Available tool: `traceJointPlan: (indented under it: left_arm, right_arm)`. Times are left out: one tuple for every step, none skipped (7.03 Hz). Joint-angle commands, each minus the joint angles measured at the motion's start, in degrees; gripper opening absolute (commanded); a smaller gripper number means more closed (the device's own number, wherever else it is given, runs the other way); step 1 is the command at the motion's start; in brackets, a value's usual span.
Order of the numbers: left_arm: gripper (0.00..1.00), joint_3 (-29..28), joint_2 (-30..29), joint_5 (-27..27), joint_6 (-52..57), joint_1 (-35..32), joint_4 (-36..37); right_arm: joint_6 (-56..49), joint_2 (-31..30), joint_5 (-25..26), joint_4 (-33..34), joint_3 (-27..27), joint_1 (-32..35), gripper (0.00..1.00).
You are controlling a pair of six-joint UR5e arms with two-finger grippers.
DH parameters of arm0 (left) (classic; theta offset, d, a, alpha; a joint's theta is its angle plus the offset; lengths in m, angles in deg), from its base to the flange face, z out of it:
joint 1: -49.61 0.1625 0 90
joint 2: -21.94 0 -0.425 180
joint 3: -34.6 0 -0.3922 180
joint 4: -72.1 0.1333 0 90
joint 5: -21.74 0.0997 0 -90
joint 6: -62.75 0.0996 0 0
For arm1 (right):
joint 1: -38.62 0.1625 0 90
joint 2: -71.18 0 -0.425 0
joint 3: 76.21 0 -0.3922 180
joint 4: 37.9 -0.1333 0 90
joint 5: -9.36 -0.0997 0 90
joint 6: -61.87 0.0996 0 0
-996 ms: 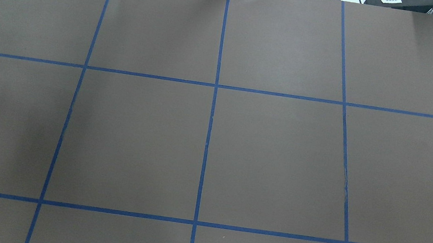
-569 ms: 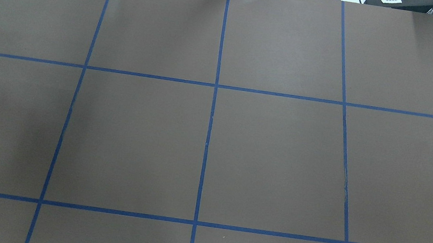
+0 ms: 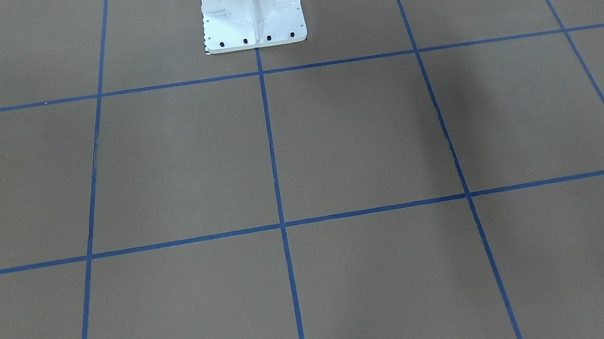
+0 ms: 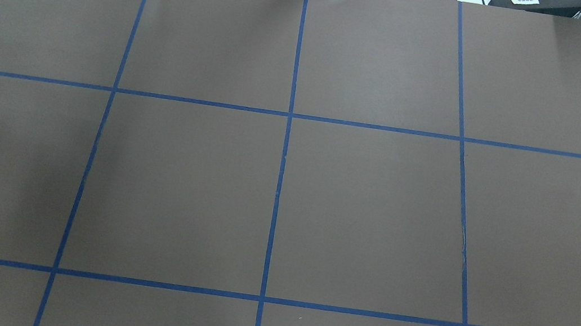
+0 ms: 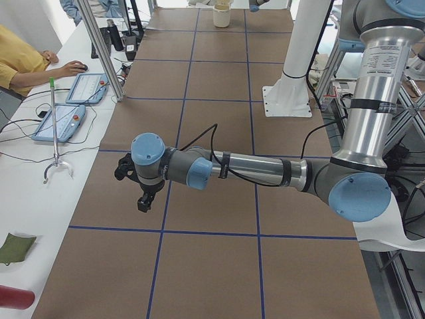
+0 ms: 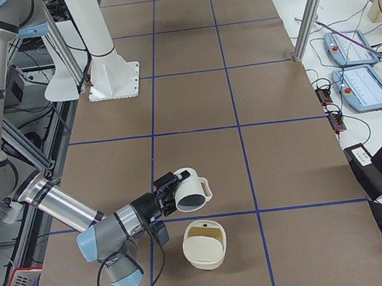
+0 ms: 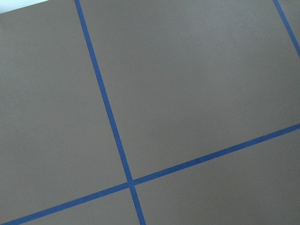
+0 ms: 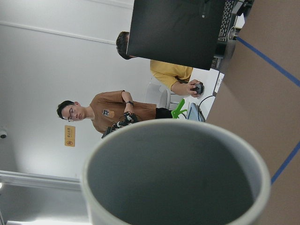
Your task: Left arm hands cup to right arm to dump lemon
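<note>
Exterior right shows the cup [image 6: 191, 191] at my right tool [image 6: 165, 199], tipped sideways just beside the cream bowl [image 6: 205, 259]. That tool is clamped on the cup, but I cannot tell whether my left tool [image 5: 141, 197] is clamped. Dumping seems in hand; next, tip the mouth further down over the bowl.

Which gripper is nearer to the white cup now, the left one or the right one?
Right. The right gripper is at the cup, which is tipped on its side. The left gripper hangs over the table's other end, far from it.
</note>
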Motion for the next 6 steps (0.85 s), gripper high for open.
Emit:
traceJointPlan:
  left_arm:
    - [1.00,0.00,0.22,-0.12,0.09,0.00,-0.01]
    - [1.00,0.00,0.13,-0.12,0.00,0.00,0.08]
    - [1.00,0.00,0.13,-0.12,0.00,0.00,0.08]
    - [1.00,-0.09,0.05,-0.12,-0.09,0.00,0.08]
    - [1.00,-0.18,-0.04,-0.12,-0.17,0.00,0.08]
    - [1.00,-0.18,-0.13,-0.12,-0.70,0.00,0.08]
  right_arm:
    - [-20.45,-0.99,-2.46,5.31,1.44,0.00,0.02]
    - [-31.93,-1.08,-3.16,8.39,1.54,0.09,0.00]
    - [-44.93,-1.34,-3.34,11.38,1.54,0.09,0.00]
    - [-55.76,-1.26,-3.35,13.15,1.89,0.09,0.00]
    - [-63.00,-1.43,-4.04,17.08,4.67,0.17,0.00]
    - [-69.51,-0.82,-4.57,20.60,8.71,0.78,0.00]
